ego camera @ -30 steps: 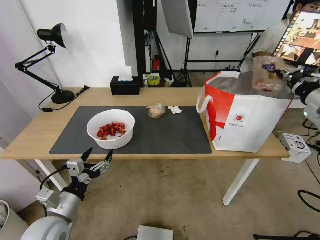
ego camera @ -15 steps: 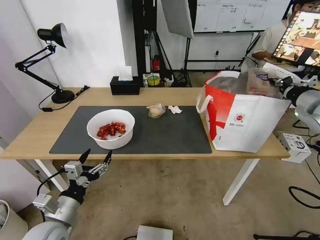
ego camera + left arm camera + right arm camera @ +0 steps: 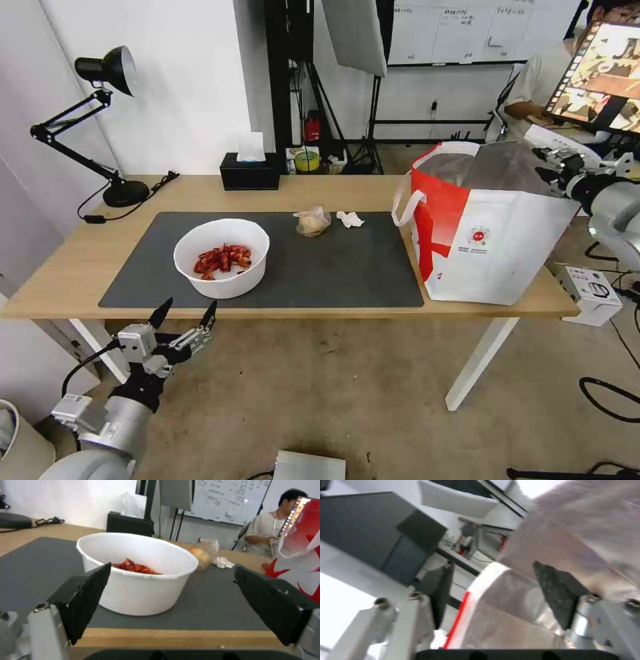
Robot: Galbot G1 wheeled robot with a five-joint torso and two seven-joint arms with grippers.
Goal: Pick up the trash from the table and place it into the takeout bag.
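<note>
I'm holding my left gripper [image 3: 185, 313] spread wide, just in front of the table [image 3: 73, 267] edge; the bowl [image 3: 221, 257] is sitting straight ahead. My right gripper [image 3: 552, 162], empty and apart, is hovering over the bag [image 3: 490, 247].

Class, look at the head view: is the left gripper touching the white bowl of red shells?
No. The open left gripper hangs in front of the table edge, short of the bowl.

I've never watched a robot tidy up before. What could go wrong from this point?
The white bowl of loose red shells might tip and spill if the open left gripper, waiting in front of the table edge, grabs it unevenly. The right gripper, open at the takeout bag rim, could snag its soft foil lining.
</note>
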